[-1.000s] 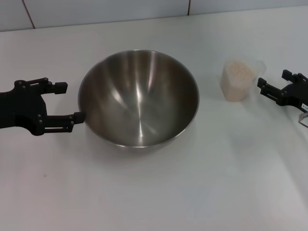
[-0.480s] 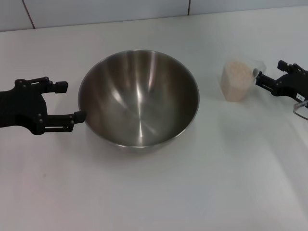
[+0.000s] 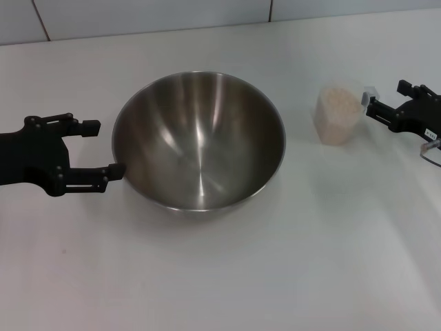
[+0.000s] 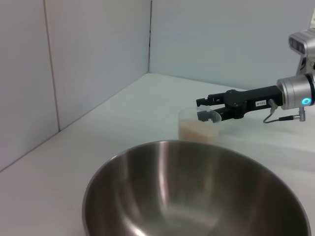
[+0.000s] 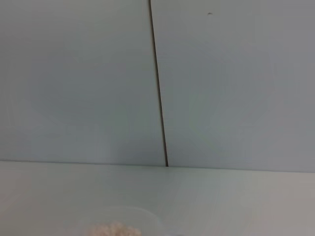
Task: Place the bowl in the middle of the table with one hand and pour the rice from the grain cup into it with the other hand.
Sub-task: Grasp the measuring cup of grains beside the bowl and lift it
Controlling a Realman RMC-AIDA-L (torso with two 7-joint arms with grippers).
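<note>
The steel bowl (image 3: 198, 140) stands on the white table (image 3: 227, 276), near its middle; it fills the bottom of the left wrist view (image 4: 197, 196). My left gripper (image 3: 105, 147) is open at the bowl's left side, its lower fingertip against the bowl's wall. The clear grain cup (image 3: 337, 116) with pale rice (image 3: 339, 102) stands right of the bowl; it also shows in the left wrist view (image 4: 197, 127). My right gripper (image 3: 387, 96) is open just right of the cup, by its lip, and shows in the left wrist view (image 4: 203, 108). The right wrist view shows a bit of rice (image 5: 115, 229).
A pale tiled wall (image 3: 151, 14) runs along the table's back edge, with a dark seam (image 5: 158, 88) in the right wrist view. A thin cable (image 3: 431, 153) loops by the right wrist. Bare tabletop lies in front of the bowl.
My right gripper has moved up and left, closing in on the cup's lip. The left gripper has shifted only slightly. Bowl and cup have not moved.
</note>
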